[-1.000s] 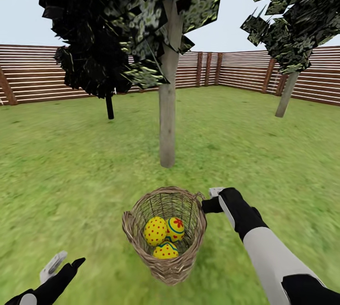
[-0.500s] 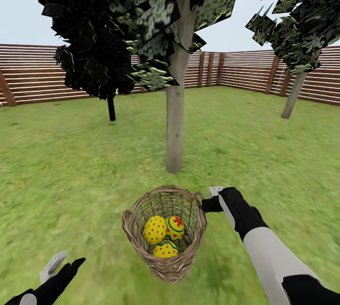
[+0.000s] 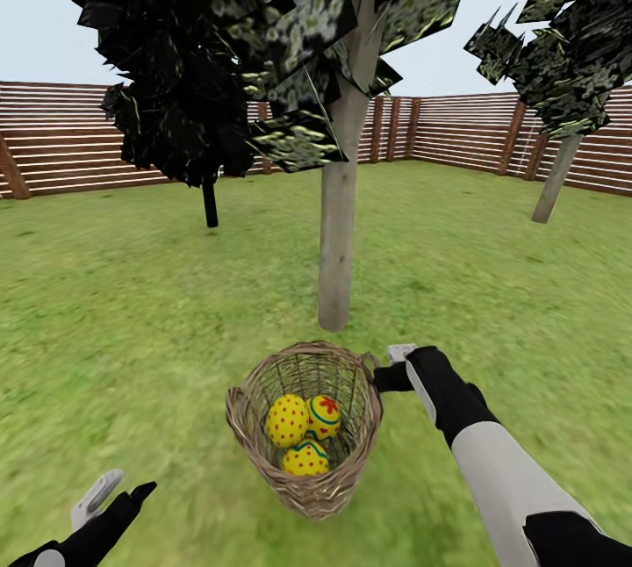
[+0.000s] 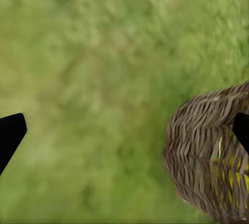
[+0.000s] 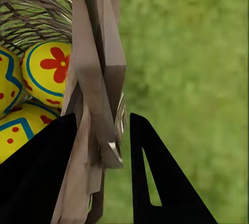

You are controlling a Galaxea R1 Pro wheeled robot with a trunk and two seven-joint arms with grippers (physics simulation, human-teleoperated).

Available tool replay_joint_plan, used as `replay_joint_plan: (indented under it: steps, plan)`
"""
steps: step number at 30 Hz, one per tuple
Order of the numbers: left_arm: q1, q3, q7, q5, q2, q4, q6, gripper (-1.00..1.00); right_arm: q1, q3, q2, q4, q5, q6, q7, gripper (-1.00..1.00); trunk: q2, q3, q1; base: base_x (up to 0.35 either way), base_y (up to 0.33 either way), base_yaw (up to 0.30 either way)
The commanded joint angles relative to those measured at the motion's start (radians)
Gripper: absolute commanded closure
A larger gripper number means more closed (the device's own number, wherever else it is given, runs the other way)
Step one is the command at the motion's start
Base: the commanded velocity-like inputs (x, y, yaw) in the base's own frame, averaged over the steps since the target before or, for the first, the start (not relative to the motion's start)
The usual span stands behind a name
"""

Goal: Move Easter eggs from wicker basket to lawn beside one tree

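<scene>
The wicker basket [image 3: 303, 427] hangs tilted just over the lawn [image 3: 132, 330], with my right gripper [image 3: 391, 371] shut on its rim by a loop handle. Three yellow Easter eggs lie inside: one dotted [image 3: 287, 419], one with a red flower [image 3: 324, 416], one lower [image 3: 305, 459]. In the right wrist view the gripper [image 5: 101, 146] clamps the rim [image 5: 96, 68], and the eggs [image 5: 49, 73] sit just beyond it. The pale-trunked tree [image 3: 338, 233] stands just behind the basket. My left gripper [image 3: 118, 492] hangs open at the lower left, and its wrist view shows the basket's side [image 4: 207, 156].
A dark tree with a thin black trunk [image 3: 210, 203] stands back left, and another pale-trunked tree [image 3: 553, 176] back right. A brown slat fence [image 3: 456, 141] rings the grass. Open lawn spreads on both sides of the near trunk.
The view has moved forward: the near trunk looks closer and further right. The basket keeps its place in my right gripper, and both arms hold their pose.
</scene>
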Motion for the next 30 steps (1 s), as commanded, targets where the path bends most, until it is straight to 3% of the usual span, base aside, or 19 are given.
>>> replay_joint_plan:
  steps: [1,10,15,16,30]
  plan:
    - [-0.001,0.003,-0.004,0.001,0.0,0.0,0.006,-1.0,-0.001,0.0,0.0,-0.001,0.0,0.005,0.004,1.0,0.0,-0.001,0.0,0.0,0.0,0.0]
    - [-0.001,0.003,-0.004,0.001,0.0,0.0,0.006,-1.0,-0.001,0.0,0.0,-0.001,0.045,0.005,0.004,1.0,0.0,-0.001,0.0,0.0,0.0,0.0]
    - [0.007,-0.006,-0.003,-0.005,-0.007,-0.001,0.005,-1.0,0.007,-0.002,0.007,-0.003,0.07,0.009,0.002,1.0,0.0,-0.001,0.0,0.212,0.095,0.0]
    - [0.008,-0.007,-0.003,-0.006,-0.008,-0.001,0.005,-1.0,0.008,-0.002,0.007,-0.003,-0.001,0.009,0.001,1.0,0.0,-0.001,0.0,0.294,0.161,0.0]
    - [0.008,-0.007,-0.003,-0.007,-0.008,-0.001,0.004,-1.0,0.007,-0.004,0.007,-0.003,-0.001,0.009,0.002,1.0,0.0,-0.001,0.0,0.307,0.156,0.0]
